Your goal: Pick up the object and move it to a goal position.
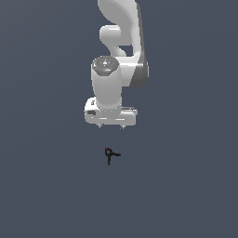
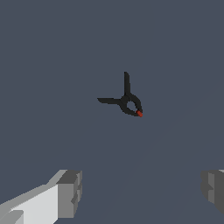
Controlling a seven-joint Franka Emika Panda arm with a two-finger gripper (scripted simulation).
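White two-fingered gripper (image 1: 110, 126) hanging above tiny black crossed-prong object (image 1: 110, 155) with red spot. Jaws spread wide, holding nothing, well apart from it.

Here in the exterior view, behind everything, is a flat slate-blue ground (image 1: 186, 195). It is 1 even, matte tone from edge to edge of the picture, the same dark blue-grey at the exterior view's left as at its right.

Over to the wrist view and it's the same ground (image 2: 52, 48) seen closer, in the same muted colour, filling the frame. A very faint paler streak runs slantwise across it, and what that streak is cannot be told. In the 2 views, this plain ground is all there is to report.
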